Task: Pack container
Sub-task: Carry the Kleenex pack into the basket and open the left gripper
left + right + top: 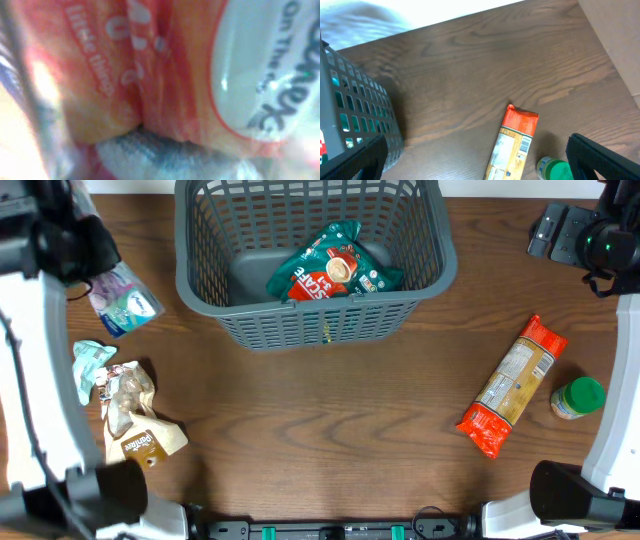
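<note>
Finding: the left gripper (95,275), at far left, appears pinched on the tissue pack (125,302). The right gripper (480,164) is spread and empty. The basket (300,330) stands far centre.

Risk: the slick film, seemingly gripped near the middle, may slip free in transit, or snag the basket's left rim and fall outside.

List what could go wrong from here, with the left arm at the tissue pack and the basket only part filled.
1. The soft clear-wrapped tissue pack looks pinched near the middle by the left fingers. The slick film could slide out in transit.
2. The pack fills the left wrist view, so that camera cannot guide the drop.
3. The dark grey slotted plastic basket has tall walls and a thick rim. A dangling pack could catch on it.
</note>
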Motion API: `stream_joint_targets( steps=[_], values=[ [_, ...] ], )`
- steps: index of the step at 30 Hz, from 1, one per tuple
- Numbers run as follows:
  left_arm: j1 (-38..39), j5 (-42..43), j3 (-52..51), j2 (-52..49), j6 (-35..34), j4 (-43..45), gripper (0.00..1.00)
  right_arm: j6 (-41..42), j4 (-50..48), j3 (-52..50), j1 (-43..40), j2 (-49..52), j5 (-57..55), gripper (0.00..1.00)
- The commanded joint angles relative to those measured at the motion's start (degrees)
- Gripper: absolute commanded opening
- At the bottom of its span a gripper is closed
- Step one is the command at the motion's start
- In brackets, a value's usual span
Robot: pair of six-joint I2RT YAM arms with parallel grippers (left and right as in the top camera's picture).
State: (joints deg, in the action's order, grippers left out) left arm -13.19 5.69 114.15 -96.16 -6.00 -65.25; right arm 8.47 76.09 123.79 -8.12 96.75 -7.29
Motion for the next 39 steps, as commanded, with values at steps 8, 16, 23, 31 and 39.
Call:
stream_joint_targets(
  steps=[8, 16, 23, 31, 39],
  values=[
    [16.59, 5.27, 0.96, 10.12, 37.99, 8.46, 0.06, -0.87, 0.22, -0.22, -0.11, 0.02, 0.04, 0.99],
    [29.46, 5.27, 0.96, 6.12, 68.41, 14.51, 0.06, -0.87, 0.31, -0.22, -0.09, 0.02, 0.26, 0.99],
    [31.52, 5.29, 0.96, -2.69, 69.2, 20.13, 0.06, -0.87, 0.94, -0.22, -0.11, 0.02, 0.26, 0.99],
    [31.63, 5.29, 0.94, -13.97, 67.67, 19.26, 0.06, -0.87, 0.96, -0.22, -0.11, 0.02, 0.24, 0.99],
    [31.65, 5.29, 0.94, -18.91, 65.51, 18.25, 0.29, -0.9, 0.94, -0.22, -0.11, 0.02, 0.22, 0.99]
  ],
)
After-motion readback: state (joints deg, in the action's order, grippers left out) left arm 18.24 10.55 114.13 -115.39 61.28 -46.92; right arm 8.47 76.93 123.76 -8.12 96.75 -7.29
